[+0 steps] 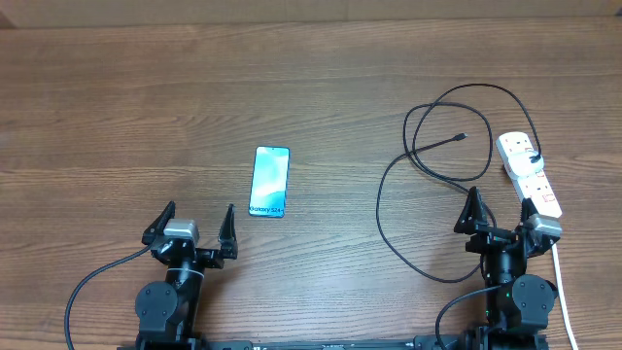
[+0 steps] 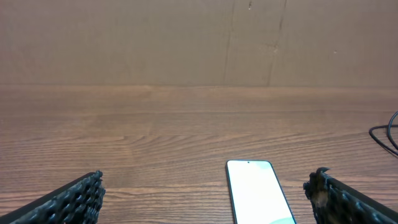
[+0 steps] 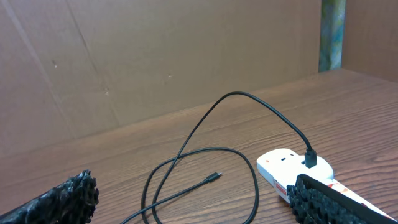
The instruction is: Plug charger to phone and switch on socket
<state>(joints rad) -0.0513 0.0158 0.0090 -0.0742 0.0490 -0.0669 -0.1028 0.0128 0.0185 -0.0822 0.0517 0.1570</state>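
- Our left gripper stands open and empty near the front edge of the surface; the phone just beyond it could slide when pushed.
- The charger loops right of centre; its small tip may slip from our open right gripper, which is beside the socket at the right edge.

Plain wood table with a cardboard backdrop, that's about it

The table is brown, with wood grain running side to side and a slight sheen in the low views. A plain brown cardboard wall stands along its far edge, with a few creases and an upright seam. At the top right of the right wrist view, a narrow greenish-blue strip stands next to the cardboard, too blurry to say what it is.
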